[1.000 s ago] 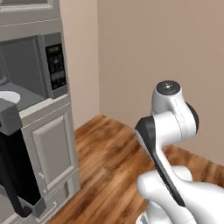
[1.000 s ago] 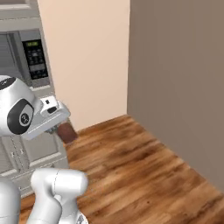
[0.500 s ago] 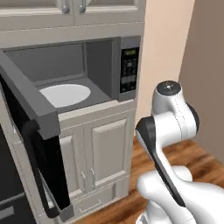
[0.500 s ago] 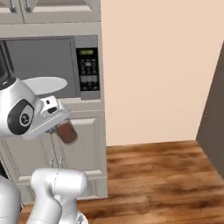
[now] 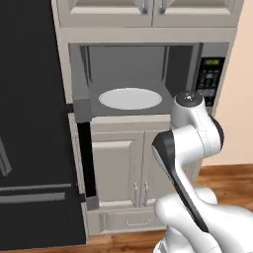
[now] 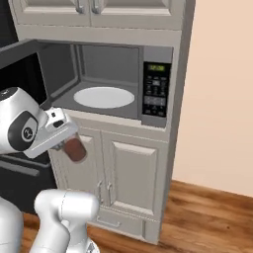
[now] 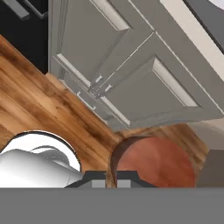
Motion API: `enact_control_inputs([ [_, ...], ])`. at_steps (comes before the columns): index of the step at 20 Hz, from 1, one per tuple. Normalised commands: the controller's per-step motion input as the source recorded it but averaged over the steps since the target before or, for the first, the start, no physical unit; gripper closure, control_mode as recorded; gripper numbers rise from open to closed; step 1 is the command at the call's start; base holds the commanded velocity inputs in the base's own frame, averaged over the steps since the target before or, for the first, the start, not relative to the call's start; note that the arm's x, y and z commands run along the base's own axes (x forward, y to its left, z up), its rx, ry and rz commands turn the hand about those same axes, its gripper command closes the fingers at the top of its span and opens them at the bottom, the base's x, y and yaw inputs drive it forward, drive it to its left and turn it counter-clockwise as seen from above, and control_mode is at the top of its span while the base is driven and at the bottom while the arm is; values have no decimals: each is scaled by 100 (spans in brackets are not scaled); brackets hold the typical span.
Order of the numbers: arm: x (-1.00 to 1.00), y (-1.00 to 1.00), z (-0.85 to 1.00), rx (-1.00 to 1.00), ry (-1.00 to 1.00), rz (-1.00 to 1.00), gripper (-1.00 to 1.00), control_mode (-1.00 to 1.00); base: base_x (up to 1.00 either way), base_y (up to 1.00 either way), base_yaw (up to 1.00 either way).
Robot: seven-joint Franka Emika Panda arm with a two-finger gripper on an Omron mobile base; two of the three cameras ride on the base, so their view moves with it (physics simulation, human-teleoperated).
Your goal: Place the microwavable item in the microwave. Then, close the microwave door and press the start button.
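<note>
You had the microwave [image 5: 148, 74] straight ahead with its door [image 5: 85, 143] swung fully open to the left, seen edge-on. The white turntable [image 5: 130, 98] lay bare in the grey cavity. The button panel [image 5: 209, 81] sat at right, partly behind the arm [image 5: 190, 143]. The black fridge [image 5: 32, 123] stood left.

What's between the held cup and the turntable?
Nothing solid. In the right base view the cup in the gripper hangs below the open microwave; just the cavity's front edge and air separate it from the turntable.
</note>
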Motion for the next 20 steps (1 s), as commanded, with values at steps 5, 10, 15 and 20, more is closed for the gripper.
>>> enact_control_inputs([
  [5, 0, 0, 0, 0, 0, 0, 100, 100, 13, -23, 50],
  [10, 0, 0, 0, 0, 0, 0, 100, 100, 27, -6, 36],
  [15, 0, 0, 0, 0, 0, 0, 100, 100, 11, -10, 6],
  [20, 0, 0, 0, 0, 0, 0, 100, 100, 0, -11, 0],
])
